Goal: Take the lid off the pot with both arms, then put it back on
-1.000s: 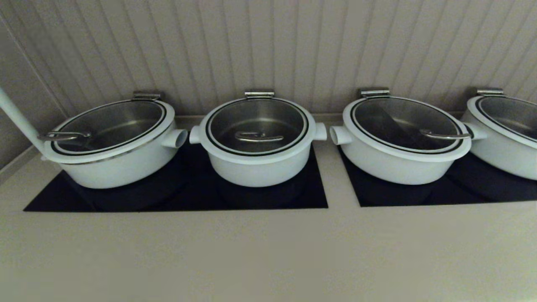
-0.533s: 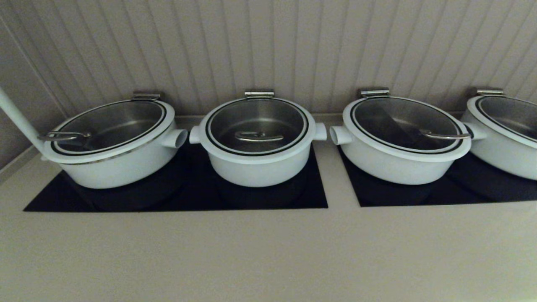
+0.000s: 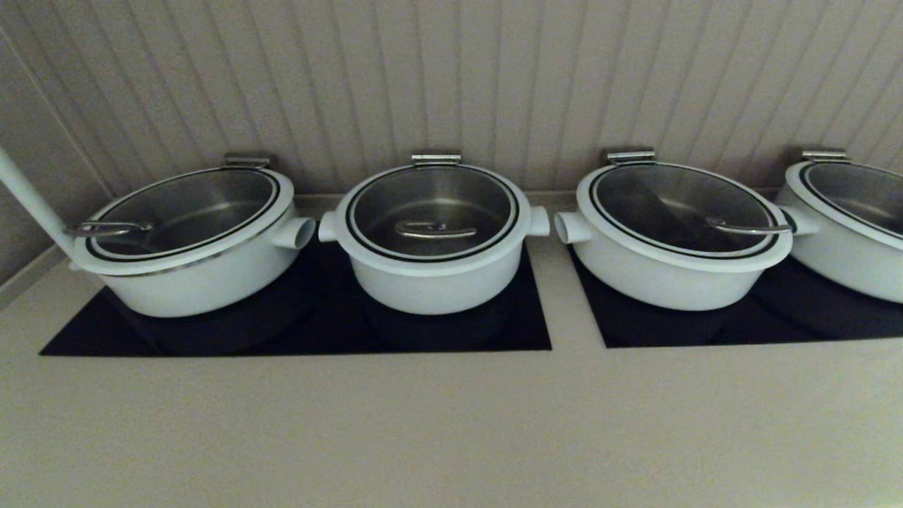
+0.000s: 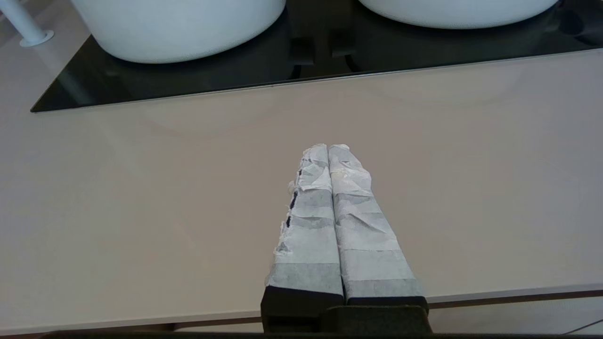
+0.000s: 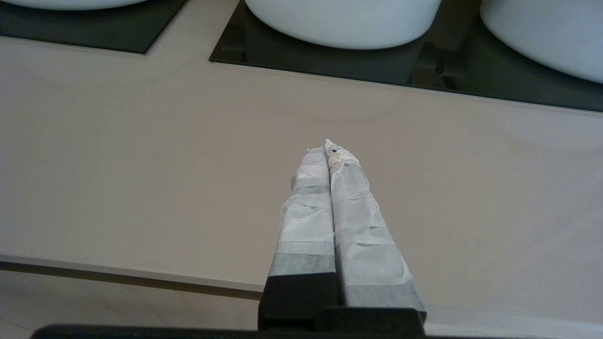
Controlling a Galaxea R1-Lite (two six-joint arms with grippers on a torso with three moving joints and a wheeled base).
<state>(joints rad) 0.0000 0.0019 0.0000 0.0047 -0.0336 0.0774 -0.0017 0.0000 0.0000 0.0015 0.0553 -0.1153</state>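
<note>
The pot [image 3: 434, 282] is the small, deep white one, second from the left, standing on a black cooktop panel [image 3: 176, 339]. Its glass lid [image 3: 395, 204] sits closed on it, with the curved steel handle [image 3: 435, 230] at the centre. Neither arm shows in the head view. My left gripper [image 4: 328, 148] is shut and empty, above the beige counter near its front edge, with the pot's base [image 4: 452, 12] far ahead. My right gripper [image 5: 328, 149] is also shut and empty over the counter's front part.
A wide white pot [image 3: 190, 275] stands left of the small one, and two more [image 3: 670, 275] [image 3: 846, 254] stand on a second black panel [image 3: 705, 331] to the right. A white pole [image 3: 28, 197] rises at the far left. A ribbed wall stands behind.
</note>
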